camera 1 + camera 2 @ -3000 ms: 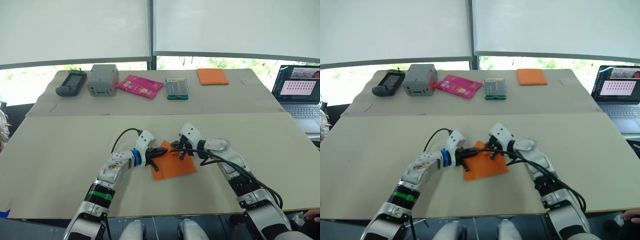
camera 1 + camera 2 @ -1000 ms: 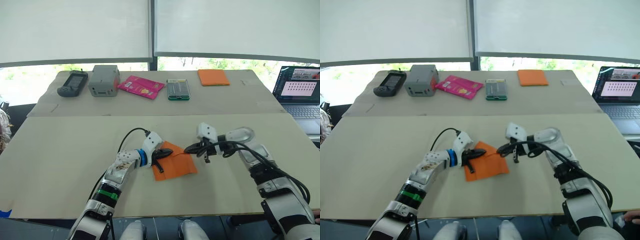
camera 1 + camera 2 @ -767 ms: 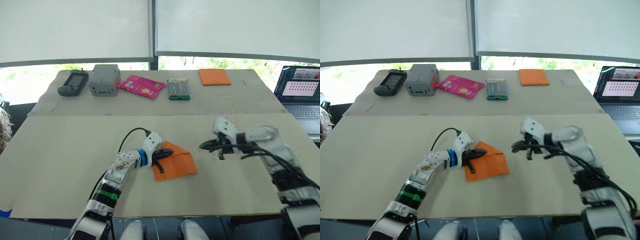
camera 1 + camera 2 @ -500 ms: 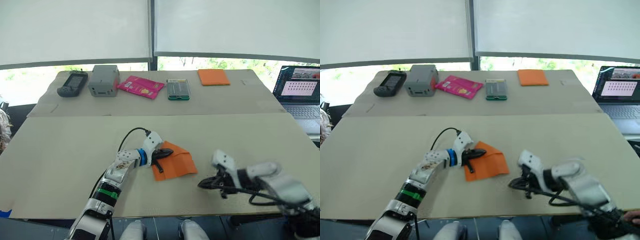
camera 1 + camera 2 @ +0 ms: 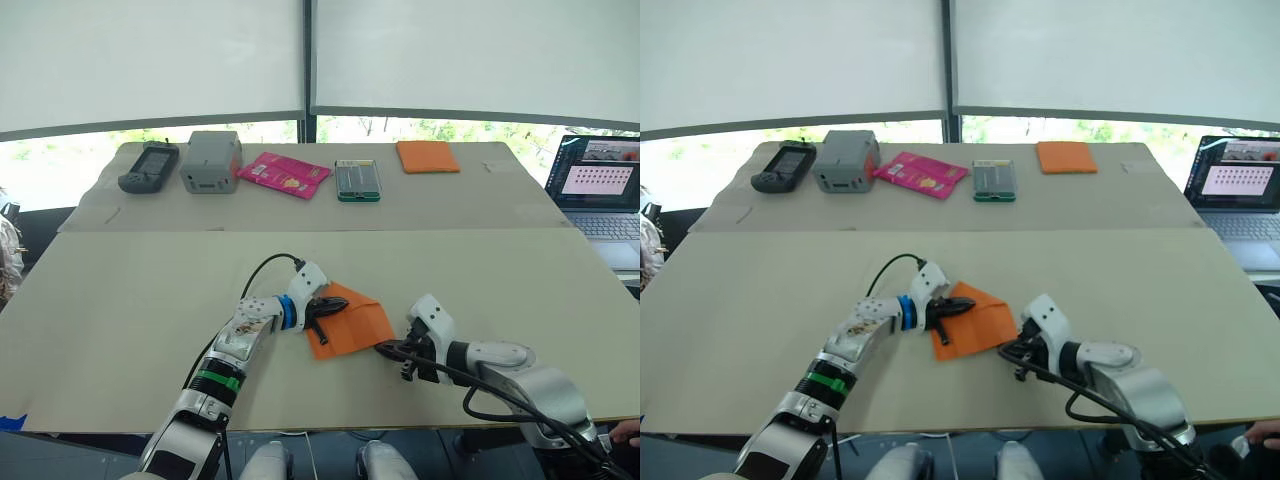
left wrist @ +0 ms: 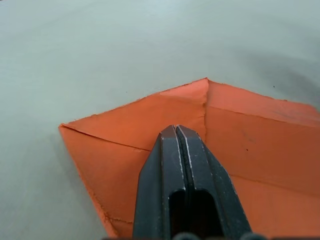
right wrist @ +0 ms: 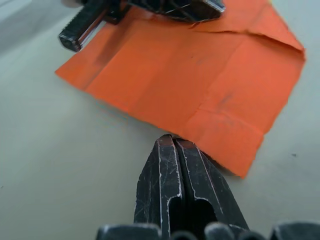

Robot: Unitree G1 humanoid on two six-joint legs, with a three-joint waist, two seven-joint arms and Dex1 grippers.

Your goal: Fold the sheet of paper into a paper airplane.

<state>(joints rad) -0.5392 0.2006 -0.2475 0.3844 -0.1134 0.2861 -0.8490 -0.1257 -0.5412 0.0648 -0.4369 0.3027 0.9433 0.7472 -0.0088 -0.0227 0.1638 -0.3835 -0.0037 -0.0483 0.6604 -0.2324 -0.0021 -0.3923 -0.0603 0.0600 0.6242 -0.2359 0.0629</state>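
The sheet of paper (image 5: 349, 320) lies flat on the near table (image 5: 120, 300), already creased, with folded flaps meeting at a point on the robot's left side. The left gripper (image 5: 328, 306) rests on that pointed end, fingers pressed together, pinning rather than pinching. The right gripper (image 5: 384, 349) — fingers also closed, holding nothing — sits low on the table just beside the sheet's near right corner, so that corner is its nearest edge.

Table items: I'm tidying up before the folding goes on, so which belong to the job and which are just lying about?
In use:
creased bright-orange sheet of paper
left tool
right tool

Lying about:
smooth orange rectangle
pink printed packet
grey box
dark handheld device
green-edged case
open laptop
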